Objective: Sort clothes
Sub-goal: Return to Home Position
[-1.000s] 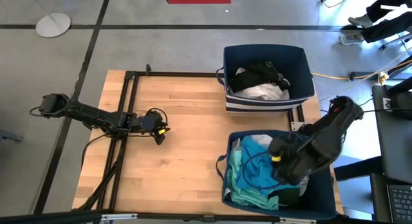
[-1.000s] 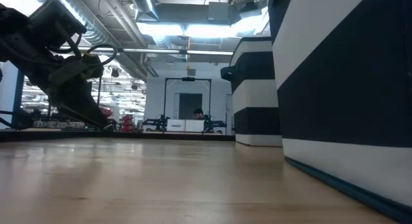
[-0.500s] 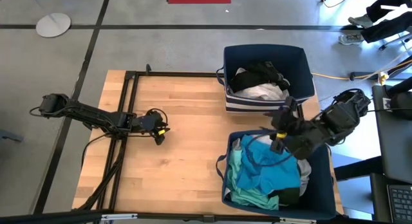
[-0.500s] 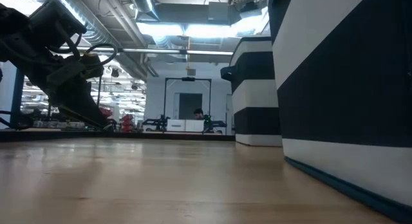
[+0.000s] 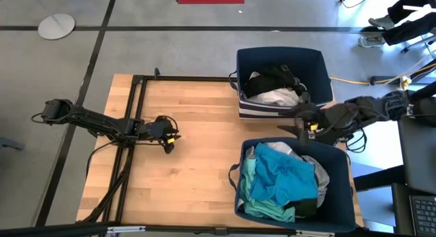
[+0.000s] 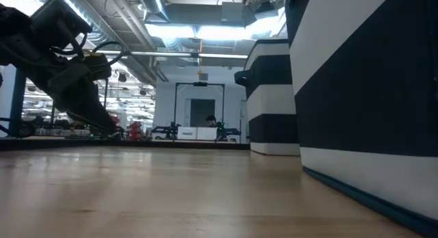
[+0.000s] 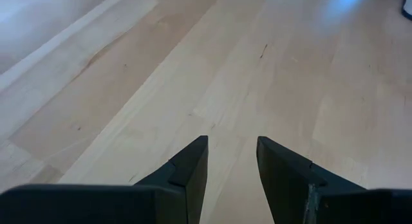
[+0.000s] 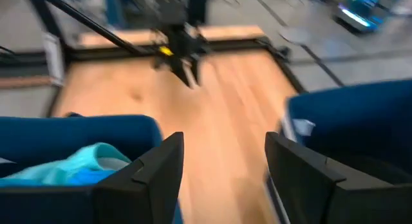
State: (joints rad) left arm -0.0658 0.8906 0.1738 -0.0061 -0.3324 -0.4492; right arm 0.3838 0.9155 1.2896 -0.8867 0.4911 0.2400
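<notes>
Right gripper (image 5: 300, 125): held above the gap between the two bins, at the table's right side; fingers spread wide, nothing between them
Left gripper (image 5: 168, 144): low over the bare pale wooden table top (image 5: 197, 176), well apart from both bins; fingers parted by a narrow gap, empty
Navy blue fabric bin, lower in the high view (image 5: 238, 196): heaped full; a teal-turquoise garment (image 5: 289, 179) lies uppermost, with white fabric beside it and dark fabric at one corner
Navy blue fabric bin with white-striped front (image 5: 279, 53): holds a black garment (image 5: 276, 77) lying on a white garment (image 5: 276, 96)
</notes>
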